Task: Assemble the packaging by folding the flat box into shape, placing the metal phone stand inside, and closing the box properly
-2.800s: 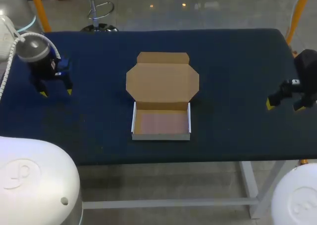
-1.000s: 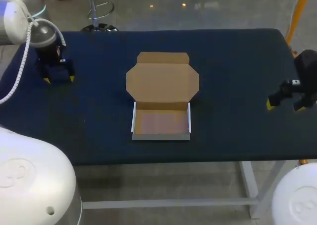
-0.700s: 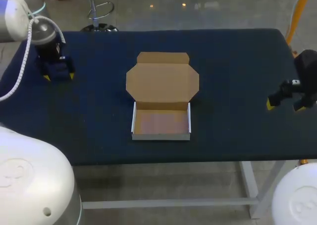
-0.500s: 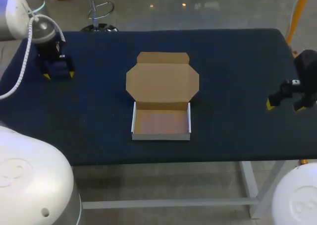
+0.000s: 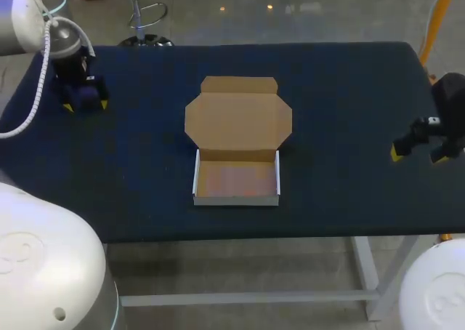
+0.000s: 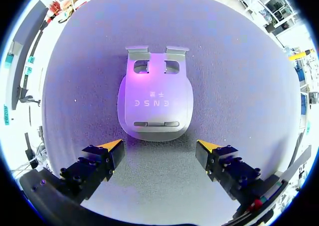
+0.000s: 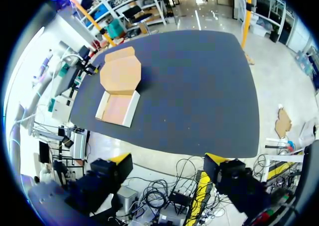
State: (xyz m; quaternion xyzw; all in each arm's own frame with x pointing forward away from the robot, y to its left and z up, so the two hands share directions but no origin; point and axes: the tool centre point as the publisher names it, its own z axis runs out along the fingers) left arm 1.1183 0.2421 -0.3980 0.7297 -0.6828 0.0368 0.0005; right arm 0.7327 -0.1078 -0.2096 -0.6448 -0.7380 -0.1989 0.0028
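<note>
On the near half of the dark blue table (image 5: 349, 90), at about six o'clock from its middle, the box (image 5: 236, 181) stands folded into a shallow tray, white outside, with its floor bare. Its brown lid (image 5: 238, 115) stands open, leaning back toward twelve o'clock, joined to the tray's far wall, with a narrow flap at its far end. At three o'clock, by the table's right edge, the right gripper (image 5: 418, 154) hangs with its jaws spread and nothing between them. Its wrist view shows the fingers out past the table's edge, well apart from the box. Farthest, at ten o'clock near the far left corner, the left gripper (image 5: 84, 105) hangs over the cloth. Its wrist view shows the silver stand (image 6: 154, 104) lying flat just ahead of the spread jaws, touched by neither finger, its two small lips pointing away.
</note>
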